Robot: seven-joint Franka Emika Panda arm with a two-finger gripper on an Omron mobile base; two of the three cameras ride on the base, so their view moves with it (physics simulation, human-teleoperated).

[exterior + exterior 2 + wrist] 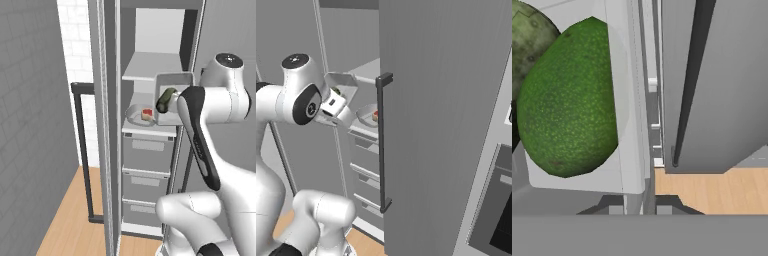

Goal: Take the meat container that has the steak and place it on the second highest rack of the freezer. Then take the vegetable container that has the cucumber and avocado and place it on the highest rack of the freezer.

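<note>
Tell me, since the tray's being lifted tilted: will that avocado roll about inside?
Probably: the avocado looks rounded and smooth, lying loose in the tilted vegetable container. The straight wall beside it should likely stop it. The hand seems to grip only the rim.

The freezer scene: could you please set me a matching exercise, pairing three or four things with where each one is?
Things:
1. steak
2. avocado
3. meat container
4. vegetable container

Places:
A. on the lower freezer shelf board
B. held up in front of the shelves
C. in the rounded dish
D. in the straight-walled tray

Pairs: 1-C, 2-D, 3-A, 4-B
</note>
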